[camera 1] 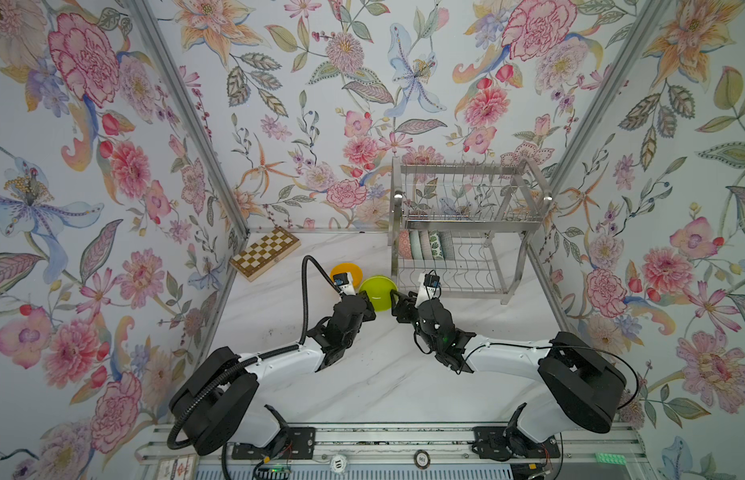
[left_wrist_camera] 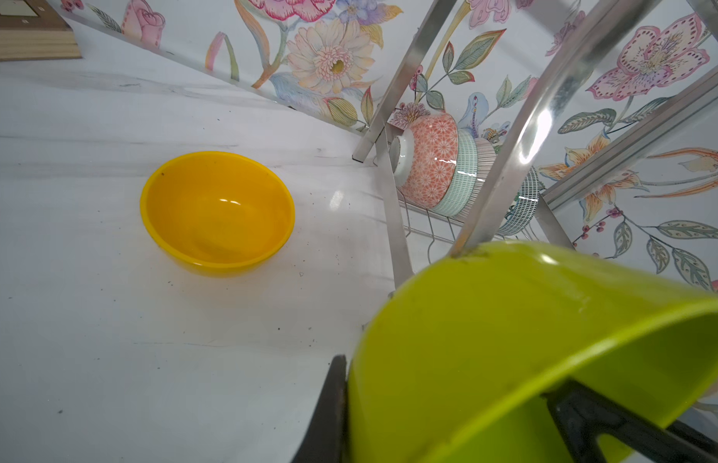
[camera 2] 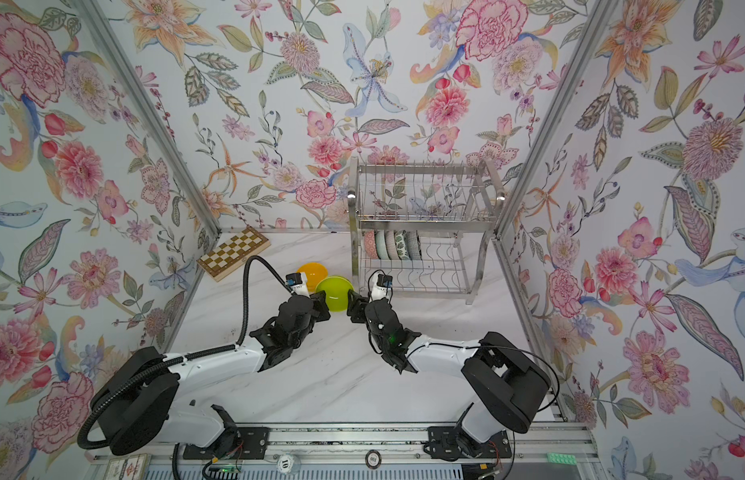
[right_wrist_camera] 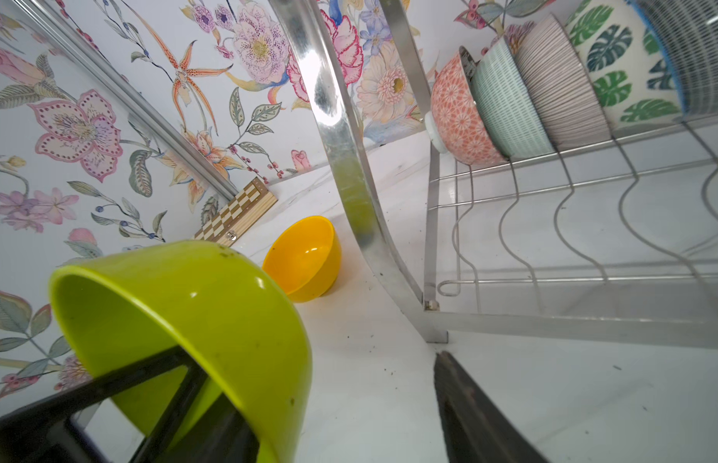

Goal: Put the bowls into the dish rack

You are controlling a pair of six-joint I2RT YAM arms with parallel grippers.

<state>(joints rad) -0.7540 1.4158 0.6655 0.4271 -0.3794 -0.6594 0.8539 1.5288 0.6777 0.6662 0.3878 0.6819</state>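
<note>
1. The lime green bowl (camera 1: 377,293) is hanging tipped on edge, apparently lifted off the table (camera 1: 383,386), just in front of the dish rack (camera 1: 466,226). It is probably being turned this way so it can slide upright into a slot.
2. The left gripper (camera 1: 366,307) is clamping the bowl's wall, one finger inside and one outside. The right gripper (camera 1: 398,305) is straddling the opposite side with its fingers apart, and its outer finger (right_wrist_camera: 469,413) is standing clear of the bowl.
3. The bowl is showing a smooth, glossy, thin-rimmed shell with faint specks.
4. The orange-yellow bowl (left_wrist_camera: 217,212) is sitting mouth-up on the table just behind, not yet loaded.
5. Five patterned bowls (right_wrist_camera: 561,80) are leaning on edge in a row on the rack's lower tier, with wavy wires keeping them standing.
6. The rack's flat steel legs are shining like mirrors, and a wooden chessboard (camera 1: 265,253) is lying by the wall.
</note>
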